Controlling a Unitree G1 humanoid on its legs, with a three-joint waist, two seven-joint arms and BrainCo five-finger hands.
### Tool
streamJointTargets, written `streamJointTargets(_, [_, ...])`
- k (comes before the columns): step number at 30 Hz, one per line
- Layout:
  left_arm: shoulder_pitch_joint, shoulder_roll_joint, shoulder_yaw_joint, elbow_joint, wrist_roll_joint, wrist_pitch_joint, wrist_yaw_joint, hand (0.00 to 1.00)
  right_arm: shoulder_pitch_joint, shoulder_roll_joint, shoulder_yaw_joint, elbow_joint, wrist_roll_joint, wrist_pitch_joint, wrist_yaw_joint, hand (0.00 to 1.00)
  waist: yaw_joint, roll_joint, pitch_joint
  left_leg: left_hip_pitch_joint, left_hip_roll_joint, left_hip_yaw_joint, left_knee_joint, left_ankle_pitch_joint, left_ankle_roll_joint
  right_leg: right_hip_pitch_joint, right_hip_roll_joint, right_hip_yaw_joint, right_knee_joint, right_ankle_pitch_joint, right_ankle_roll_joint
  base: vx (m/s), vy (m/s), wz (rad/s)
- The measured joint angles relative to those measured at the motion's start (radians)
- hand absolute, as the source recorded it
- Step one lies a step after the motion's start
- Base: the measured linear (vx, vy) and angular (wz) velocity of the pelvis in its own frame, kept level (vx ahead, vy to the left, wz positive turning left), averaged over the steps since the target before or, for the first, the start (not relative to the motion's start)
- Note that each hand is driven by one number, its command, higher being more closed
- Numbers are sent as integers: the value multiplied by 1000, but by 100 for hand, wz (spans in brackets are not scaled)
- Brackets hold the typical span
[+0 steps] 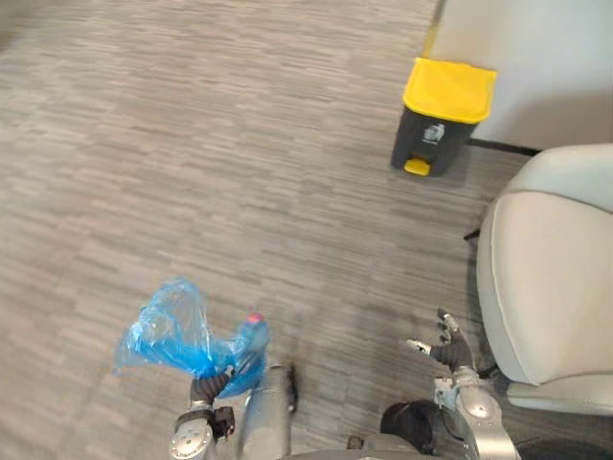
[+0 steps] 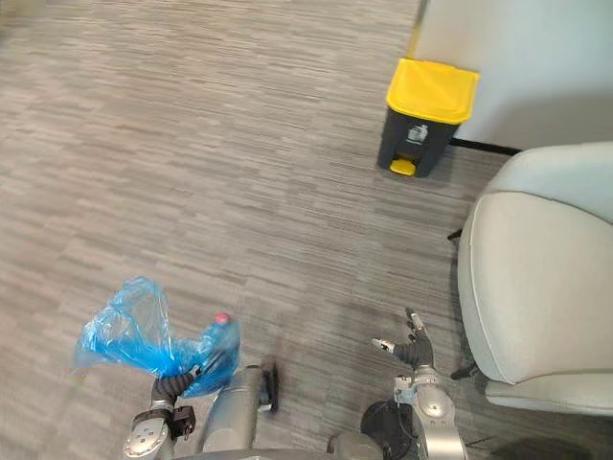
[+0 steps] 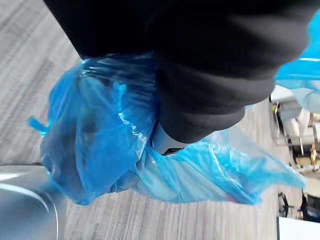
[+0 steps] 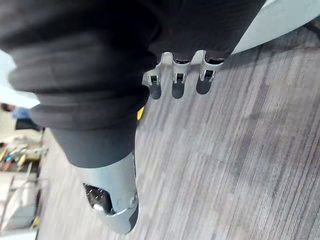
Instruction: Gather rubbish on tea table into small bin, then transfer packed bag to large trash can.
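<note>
One blue bag [image 1: 177, 335] rides at the far left, bunched where it meets our left hand [image 1: 211, 385] and ballooning loose beyond it. We carry it low and out to the side, probably so the slack plastic swings free of us as we walk. In the left wrist view the film wraps right over the hand, so we cannot tell how the hand is closed on it. We judge only that it has the gathered neck, since the bag is up off the floor [image 1: 192, 144]. Something pink [image 1: 254, 318] shows through the plastic near the hand, and we cannot make out what it is.

The rubbish seems already bagged, so we take this to be the carry to the big bin. Bare floor lies between us and the can [image 1: 442, 115], which stands well ahead and to the right by the wall [image 1: 536, 67], its yellow lid down. That lid must come up before the bag goes in, and the yellow pedal [image 1: 417, 167] at its foot looks like the way.

Our right hand [image 1: 448, 350] hangs low at the right holding nothing, its fingers [image 4: 178, 85] loosely extended and apart. We judge it is kept free for balance or the lid. Just right of it, not touching, sits a pale chair [image 1: 551, 278], which that arm must clear.
</note>
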Motion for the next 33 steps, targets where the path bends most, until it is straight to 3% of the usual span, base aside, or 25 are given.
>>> streamJointTargets(1, [-2, 1, -4, 0, 0, 0, 1, 100, 0, 1, 0, 0, -9, 1, 0, 0, -7, -7, 5, 30, 1, 22, 14, -24, 10, -35, -10, 0, 107, 31, 84, 606, 219, -95])
streamJointTargets(2, [-2, 11, -21, 3, 0, 3, 2, 100, -1, 6, 1, 0, -18, 3, 1, 0, -25, -15, 12, 108, 1, 55, 19, -72, 24, -116, -31, -14, 326, 93, 186, 557, 205, -80])
streamJointTargets(3, [-2, 16, -30, 6, 0, 7, 3, 100, -1, 6, 1, 0, -25, 3, 1, 0, -29, -14, 13, 151, 1, 69, 13, -88, 31, -148, -41, -42, 404, 84, 171, 528, 195, -90])
streamJointTargets(4, [-5, 26, -42, 7, 0, 7, 3, 100, 0, 5, 6, 0, -39, 4, 0, 0, -44, -8, 15, 242, 6, 102, -28, -100, 46, -210, -71, -123, 480, 62, 78, 508, 162, -82])
streamJointTargets(5, [-9, 26, -41, 7, 0, 7, 5, 100, -8, 1, 32, 0, -48, 4, -1, 0, -51, 11, 20, 329, 14, 134, -105, -103, 47, -284, -92, -224, 478, 32, 10, 478, 123, -84])
streamJointTargets(7, [-33, 53, -39, 5, 0, 5, 5, 100, -22, 1, 60, -1, -49, 3, 1, 0, -56, 19, 22, 430, 24, 163, -217, -103, 44, -393, -106, -358, 373, 19, -25, 551, 88, -59])
streamJointTargets(9, [-65, 66, -38, 17, 0, 5, 4, 100, -24, -2, 62, 5, -50, 6, 1, 0, -61, 19, 23, 501, 27, 184, -290, -94, 28, -457, -99, -445, 129, 60, -37, 487, 11, -17])
streamJointTargets(10, [-71, 71, -37, 25, 1, 5, 5, 100, -24, -7, 60, 7, -55, 12, 1, 0, -77, 17, 22, 545, 23, 184, -324, -96, 10, -460, -79, -471, -56, 141, -46, 560, -52, 23])
streamJointTargets(11, [-67, 80, -33, 36, 1, 5, 6, 100, -19, -11, 57, 7, -72, 19, -1, 0, -87, 15, 21, 580, 21, 172, -329, -119, -36, -455, -58, -458, -177, 276, -83, 566, -79, 40])
streamJointTargets(12, [-62, 79, -31, 39, 3, 5, 5, 100, -13, -12, 55, 8, -78, 22, -2, 0, -100, 13, 18, 593, 24, 156, -311, -133, -60, -448, -53, -441, -162, 356, -119, 604, -125, 50])
streamJointTargets(14, [-76, 55, -30, 60, 20, 6, 4, 100, -12, -22, 59, 6, -80, 26, 0, 0, -98, 36, 20, 513, 88, 114, -39, -111, -108, -424, -43, -471, -82, 285, -153, 678, -174, 19])
streamJointTargets(15, [-77, 38, -29, 60, 20, 6, 4, 100, -19, -24, 60, -1, -80, 26, 0, 0, -94, 60, 34, 442, 129, 100, 130, -44, -90, -383, -19, -474, -96, 264, -163, 708, -193, -21])
streamJointTargets(16, [-67, 16, -28, 59, 20, 6, 3, 100, -24, -26, 60, -3, -79, 27, 0, 0, -84, 80, 44, 380, 173, 87, 293, 68, -65, -326, 10, -469, -127, 249, -169, 569, -138, -34])
streamJointTargets(17, [-65, -11, -33, 55, 18, 6, 2, 100, -23, -26, 59, -8, -78, 27, -3, 0, -66, 98, 52, 314, 215, 73, 460, 25, -68, -238, 44, -456, -180, 230, -179, 441, -74, -41])
streamJointTargets(19, [-68, -15, -43, 51, 18, 5, 0, 100, -21, -10, 60, -22, -77, 27, -6, 0, -42, 81, 61, 239, 206, 87, 524, -39, -45, -149, 44, -425, -217, 202, -180, 466, -15, -42])
streamJointTargets(20, [-63, -12, -42, 51, 18, 3, 0, 100, -25, -3, 64, -32, -77, 22, -8, 0, -39, 61, 60, 172, 183, 105, 481, -62, -21, -93, 37, -408, -262, 186, -177, 584, -9, -48])
streamJointTargets(22, [-62, -10, -42, 50, 18, 3, 0, 100, -31, -10, 59, -32, -77, 22, -18, 0, -22, 47, 61, 107, 142, 140, 278, -65, -16, -34, 23, -380, -322, 174, -156, 463, 42, -42])
streamJointTargets(24, [-65, -12, -37, 49, 19, 2, 0, 100, -42, -9, 16, -6, -77, 23, -26, 0, -18, 50, 62, 77, 87, 137, -71, -31, -48, 35, 13, -359, -368, 160, -114, 592, 161, -32])
streamJointTargets(25, [-61, -11, -37, 51, 19, 2, 1, 100, -44, -10, -6, 24, -77, 25, -37, 0, -16, 55, 58, 83, 57, 133, -229, 83, -34, 71, 6, -355, -386, 137, -79, 586, 206, -32])
streamJointTargets(26, [-57, -12, -36, 51, 19, 3, 2, 100, -43, -14, -10, 37, -77, 28, -42, 0, -7, 54, 56, 98, 48, 134, -250, 174, -13, 80, 0, -343, -387, 124, -65, 581, 229, -27])
streamJointTargets(27, [-67, -5, -34, 52, 19, 5, 2, 100, -40, -9, -8, 56, -78, 32, -41, 0, 2, 18, 43, 112, 3, 151, -254, 161, 40, 89, -42, -334, -380, 117, -50, 594, 215, -7])
streamJointTargets(30, [-85, -18, -39, 38, 20, 6, 2, 100, -36, -9, -19, 57, -79, 32, -40, 0, -20, 9, 42, 131, -45, 149, -173, 45, 74, 3, -119, -334, -84, 108, 20, 603, 227, 20])
streamJointTargets(31, [-83, -11, -40, 41, 20, 9, 3, 100, -37, -7, -18, 58, -80, 31, -40, 0, -36, 7, 45, 182, -68, 143, -163, 13, 82, -86, -167, -330, 181, 141, 86, 525, 155, 39])
streamJointTargets(32, [-82, 2, -41, 41, 20, 13, 5, 100, -38, -6, -14, 64, -81, 32, -40, 0, -52, 8, 47, 241, -83, 134, -160, -6, 88, -148, -193, -332, 357, 127, 61, 509, 134, 40])
streamJointTargets(33, [-81, 9, -40, 41, 20, 14, 7, 100, -37, -7, -7, 66, -83, 32, -40, 0, -52, 10, 47, 270, -83, 133, -162, -7, 89, -171, -197, -331, 396, 117, 43, 475, 86, 28])
